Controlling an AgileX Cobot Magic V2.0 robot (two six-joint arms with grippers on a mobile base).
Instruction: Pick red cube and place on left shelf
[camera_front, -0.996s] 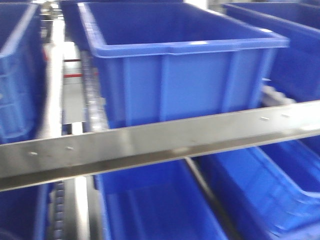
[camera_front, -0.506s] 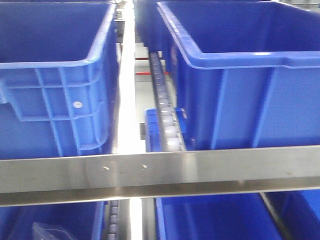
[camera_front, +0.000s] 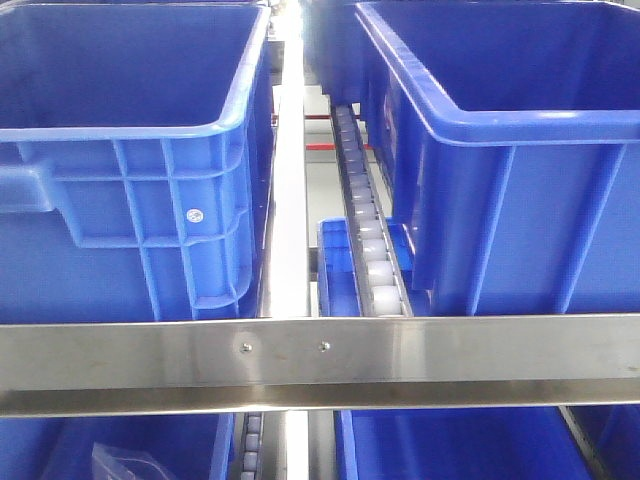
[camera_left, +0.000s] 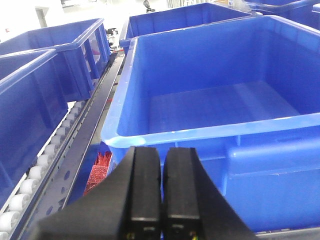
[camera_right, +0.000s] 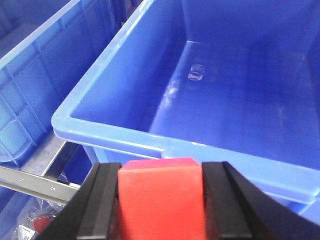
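Right pincer is clamped on the red cube, held above the near rim of a blue bin; left pincer is pressed together, empty, facing a 2nd blue bin.

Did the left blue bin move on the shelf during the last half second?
No. The left blue bin and the screws in the metal rail slid right together in the picture; only the camera moved.

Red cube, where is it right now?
In the right wrist view, the red cube is clamped in the right hand at the bottom middle, just in front of the near rim of a blue bin.
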